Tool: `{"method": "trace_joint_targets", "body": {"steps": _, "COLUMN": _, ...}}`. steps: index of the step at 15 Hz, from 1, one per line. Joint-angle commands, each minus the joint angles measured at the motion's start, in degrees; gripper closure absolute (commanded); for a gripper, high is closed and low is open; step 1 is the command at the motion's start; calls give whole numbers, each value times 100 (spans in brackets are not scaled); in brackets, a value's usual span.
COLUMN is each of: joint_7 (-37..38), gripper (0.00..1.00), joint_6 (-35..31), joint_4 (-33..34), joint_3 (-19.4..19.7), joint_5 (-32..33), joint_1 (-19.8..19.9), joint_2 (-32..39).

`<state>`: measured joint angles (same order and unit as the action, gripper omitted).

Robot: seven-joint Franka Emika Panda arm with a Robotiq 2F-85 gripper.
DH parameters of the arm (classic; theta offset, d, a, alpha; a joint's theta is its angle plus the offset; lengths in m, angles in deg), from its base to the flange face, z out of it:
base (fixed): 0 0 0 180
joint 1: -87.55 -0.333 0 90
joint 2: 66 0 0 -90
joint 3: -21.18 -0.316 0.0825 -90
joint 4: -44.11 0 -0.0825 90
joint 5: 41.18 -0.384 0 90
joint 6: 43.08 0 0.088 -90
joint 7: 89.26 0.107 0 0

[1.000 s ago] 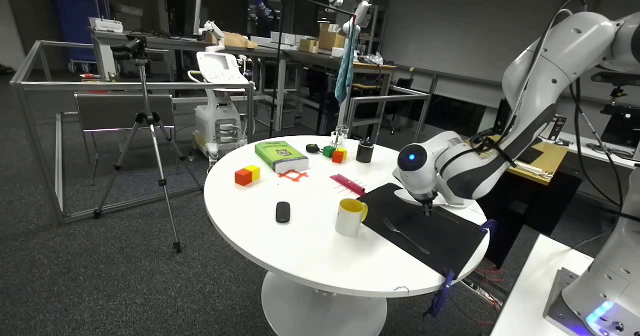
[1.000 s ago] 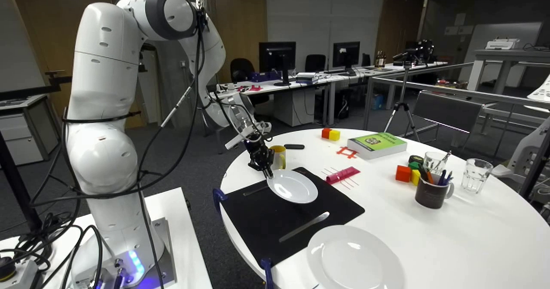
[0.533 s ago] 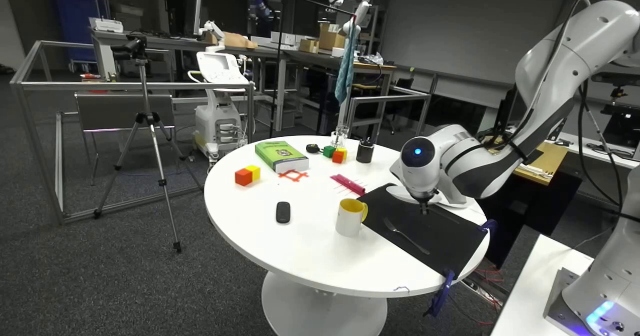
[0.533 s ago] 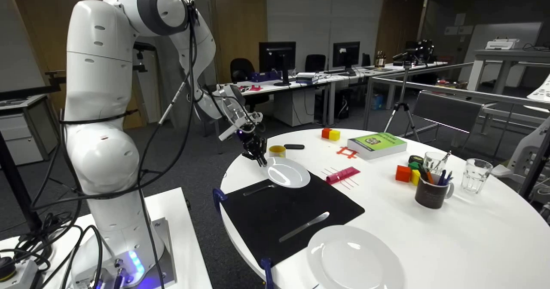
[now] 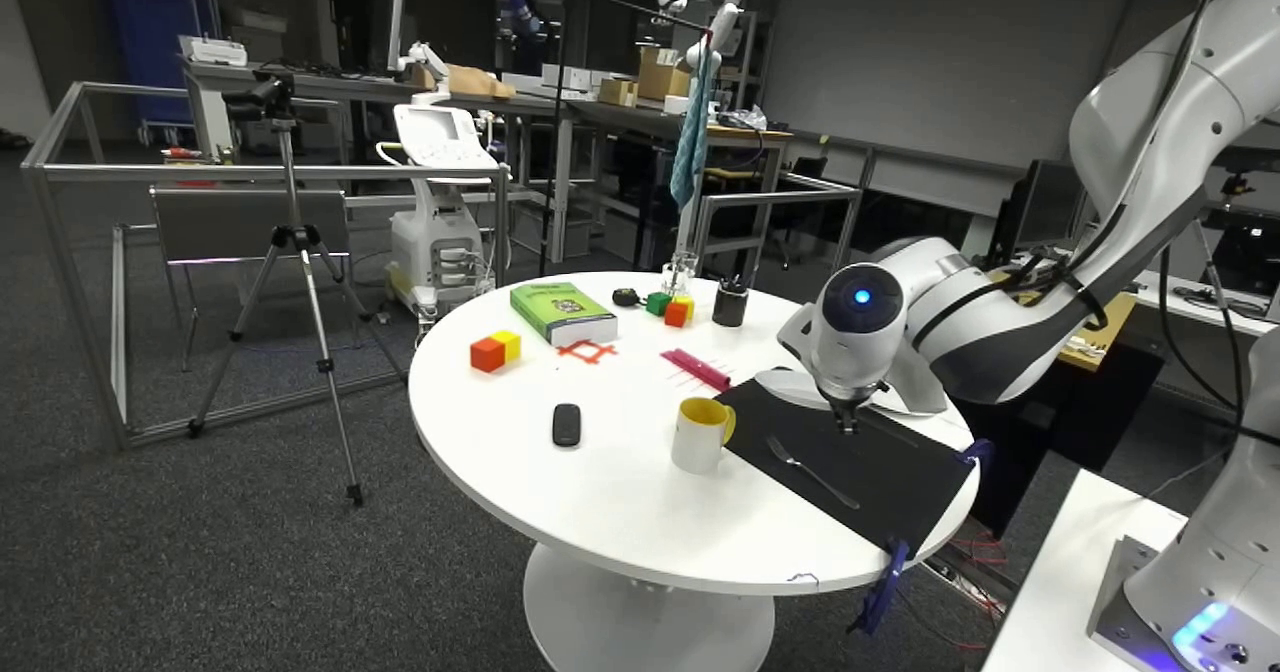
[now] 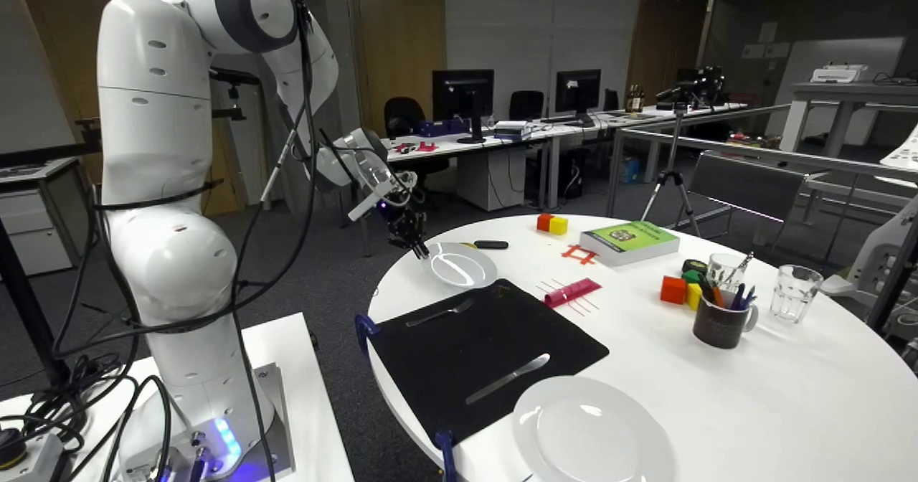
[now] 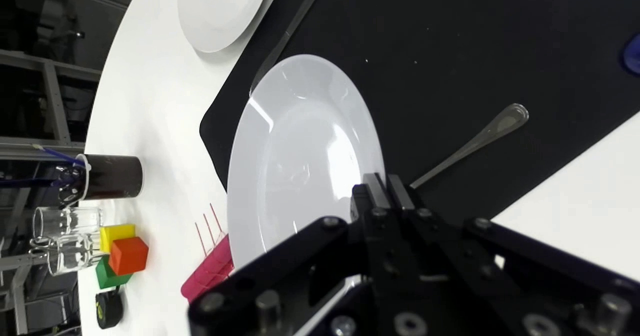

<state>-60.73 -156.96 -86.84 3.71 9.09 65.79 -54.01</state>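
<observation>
My gripper [image 7: 383, 178] is shut on the rim of a white plate [image 7: 305, 156], one finger on each side of the edge. In an exterior view the held plate [image 6: 462, 265] hangs tilted above the far end of a black mat [image 6: 495, 338], with the gripper [image 6: 423, 252] at its left edge. A fork [image 7: 475, 143] lies on the mat just beside the fingertips in the wrist view. A knife [image 6: 508, 379] rests on the mat's near side. Another white plate [image 6: 592, 432] sits flat on the table next to the mat.
A white mug with yellow inside [image 5: 697, 444] stands by the mat, near a black oblong object [image 5: 566, 424]. A pink roll [image 6: 572, 292], green book [image 6: 630, 242], dark pen mug [image 6: 721, 323], glasses and coloured cubes occupy the table. Blue clamps [image 6: 366, 328] grip its edge.
The arm has drawn back, carrying the plate up and leftward in an exterior view. More of the fork shows there now, while the mug has become almost hidden behind the plate. The grip is unchanged.
</observation>
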Motion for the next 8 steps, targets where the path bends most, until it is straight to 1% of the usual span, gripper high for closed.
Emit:
{"method": "trace_joint_targets", "body": {"steps": 1, "joint_7": -52, "gripper": 99, "joint_6": 434, "joint_4": 18, "joint_3": -129, "joint_5": -16, "joint_1": -174, "joint_2": -231}}
{"method": "trace_joint_targets", "body": {"steps": 8, "joint_7": 2, "gripper": 99, "joint_6": 814, "joint_4": 139, "joint_3": -298, "joint_5": 271, "joint_1": -458, "joint_2": -61}}
